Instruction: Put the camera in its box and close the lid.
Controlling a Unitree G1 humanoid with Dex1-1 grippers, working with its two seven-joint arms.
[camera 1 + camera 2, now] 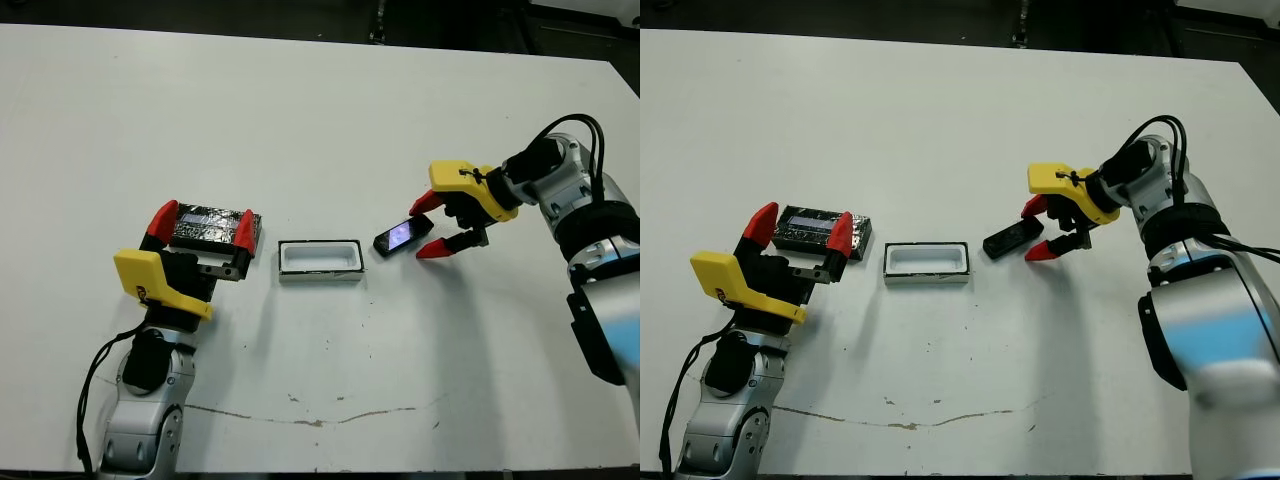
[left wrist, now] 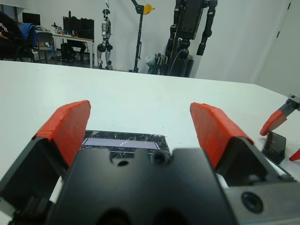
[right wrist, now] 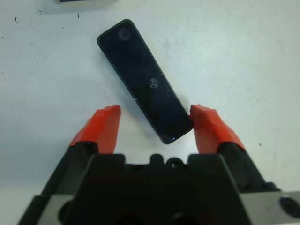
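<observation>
The camera [image 1: 402, 236] lies flat on the white table, just right of the box [image 1: 319, 260], a shallow white-lined tray with a dark rim. My right gripper [image 1: 433, 227] is open, its red fingertips [image 3: 210, 126] on either side of the camera's [image 3: 144, 78] near end, without pinching it. The lid [image 1: 206, 226], black with silvery speckles and a pale strip, rests on the table left of the box. My left gripper [image 1: 203, 226] is open and held above the table near the lid [image 2: 123, 141].
A long faint crack or scratch [image 1: 320, 415] runs across the table near its front edge. Beyond the far edge stand robot frames and stands [image 2: 187, 37] and desks with a person seated [image 2: 11, 33].
</observation>
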